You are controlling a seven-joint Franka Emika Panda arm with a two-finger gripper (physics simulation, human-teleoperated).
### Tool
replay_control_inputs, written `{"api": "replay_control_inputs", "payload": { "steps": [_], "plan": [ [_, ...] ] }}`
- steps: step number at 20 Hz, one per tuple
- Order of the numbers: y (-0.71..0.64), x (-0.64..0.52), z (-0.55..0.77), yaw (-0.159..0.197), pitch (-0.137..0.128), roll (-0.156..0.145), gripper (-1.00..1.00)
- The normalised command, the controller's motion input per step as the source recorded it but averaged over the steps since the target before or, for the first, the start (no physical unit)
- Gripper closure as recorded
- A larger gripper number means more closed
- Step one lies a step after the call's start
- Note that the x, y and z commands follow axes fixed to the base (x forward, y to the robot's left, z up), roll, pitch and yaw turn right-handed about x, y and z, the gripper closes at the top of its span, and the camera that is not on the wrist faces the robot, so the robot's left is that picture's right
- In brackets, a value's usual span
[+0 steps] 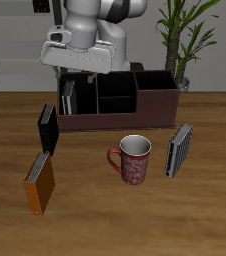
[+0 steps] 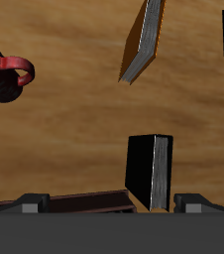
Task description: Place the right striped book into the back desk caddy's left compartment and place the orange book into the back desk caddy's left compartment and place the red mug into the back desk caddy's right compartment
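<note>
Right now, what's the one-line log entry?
end effector open above back desk caddy | left striped book in left compartment | orange book, red mug on table

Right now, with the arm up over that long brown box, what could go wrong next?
1. The black book stands close in front of the back desk caddy. The open gripper, heading for the orange book, might knock it over.
2. The left striped book already sits in the left compartment, so the orange book could jam against it going in.
</note>
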Motion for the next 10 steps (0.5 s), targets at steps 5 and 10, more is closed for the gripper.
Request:
{"api": "replay_control_inputs", "payload": {
  "steps": [5,10],
  "plan": [
    [0.38,0.23,0.27,0.030,-0.065,-0.035,-1.00],
    [0.03,0.46,0.25,0.001,0.010,-0.007,-1.00]
  ]
}}
